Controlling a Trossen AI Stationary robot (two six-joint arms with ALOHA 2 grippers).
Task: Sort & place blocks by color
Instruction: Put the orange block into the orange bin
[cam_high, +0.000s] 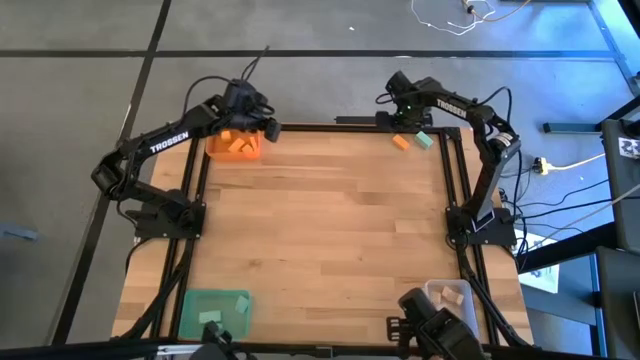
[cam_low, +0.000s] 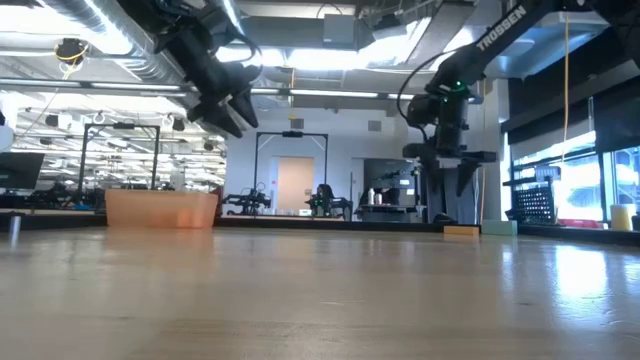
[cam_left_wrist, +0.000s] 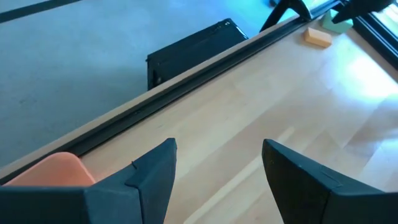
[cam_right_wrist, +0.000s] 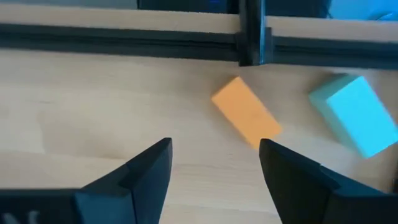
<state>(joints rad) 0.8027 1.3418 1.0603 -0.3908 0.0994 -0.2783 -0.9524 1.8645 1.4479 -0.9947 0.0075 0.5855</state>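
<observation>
Right gripper (cam_right_wrist: 214, 171) hung spread wide and empty above an orange block (cam_right_wrist: 246, 118), teal block (cam_right_wrist: 354, 115) just beside it at the table's far right corner. Left gripper (cam_left_wrist: 217, 177), equally spread and empty, hovered over the orange tray (cam_high: 235, 147), arm folded.

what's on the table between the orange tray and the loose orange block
Nothing: the high view shows bare wood between the orange square tray and the small orange rectangular block.

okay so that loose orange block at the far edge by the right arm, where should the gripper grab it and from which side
Judging from its pose, take the orange block across its two long faces, near the middle, coming straight down. It lies flat, skewed to the table edge, so the open right gripper probably needs its wrist turned. The teal block sits clear of it.
</observation>
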